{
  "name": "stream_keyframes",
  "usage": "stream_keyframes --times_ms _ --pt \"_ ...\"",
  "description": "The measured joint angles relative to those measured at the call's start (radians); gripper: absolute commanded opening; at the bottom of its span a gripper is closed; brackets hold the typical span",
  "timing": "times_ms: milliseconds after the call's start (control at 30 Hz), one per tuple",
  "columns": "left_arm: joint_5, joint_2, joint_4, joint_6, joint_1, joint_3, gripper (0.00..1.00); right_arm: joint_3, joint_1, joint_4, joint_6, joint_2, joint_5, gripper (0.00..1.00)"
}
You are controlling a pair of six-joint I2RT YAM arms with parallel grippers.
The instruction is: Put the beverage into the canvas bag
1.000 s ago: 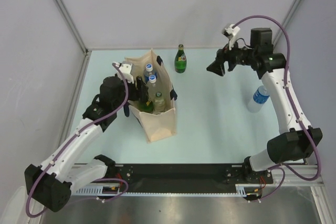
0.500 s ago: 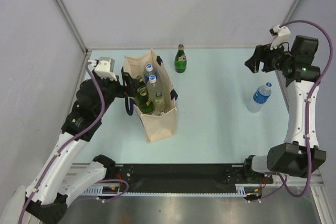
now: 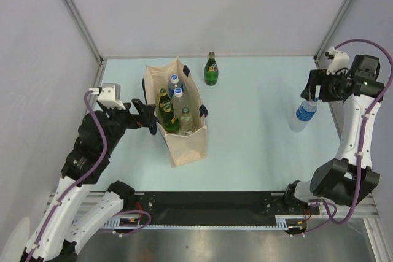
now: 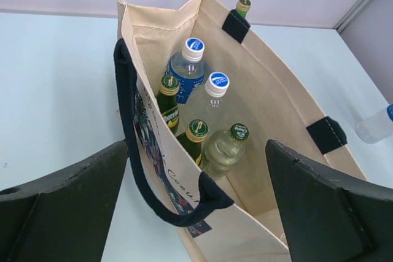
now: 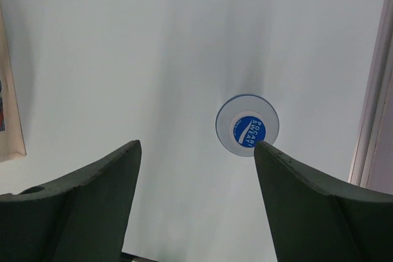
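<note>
- The pale table (image 3: 258, 145) carries everything.
- The canvas bag (image 3: 184, 145) stands upright left of centre, its mouth open, with five bottles (image 4: 212, 93) upright inside.
- The left gripper (image 3: 147, 116) hangs just beside the bag's left wall, jaws spread wide and holding nothing.
- The right gripper (image 3: 314, 88) hovers above the water bottle (image 3: 302, 115) near the table's right edge, jaws apart and empty. The blue cap (image 5: 247, 125) lies close to one finger, probably without contact.
- A green bottle (image 3: 211, 69) stands behind the bag, well apart from both grippers.
</note>
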Motion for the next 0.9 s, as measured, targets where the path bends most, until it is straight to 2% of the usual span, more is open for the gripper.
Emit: stream_keyframes --times_ms 333,667,900 --pt "-0.006 -0.014 -0.018 0.0 0.0 -0.024 1.0 -0.02 -0.001 -0.034 -0.025 0.074 0.078 0.77" --pt "-0.006 -0.036 -0.023 -0.012 0.0 -0.044 1.0 -0.043 -0.001 -0.04 -0.039 0.122 0.105 0.61" --pt "-0.006 -0.038 -0.023 -0.033 0.0 -0.047 1.0 -0.045 -0.001 -0.039 -0.043 0.126 0.122 0.56"
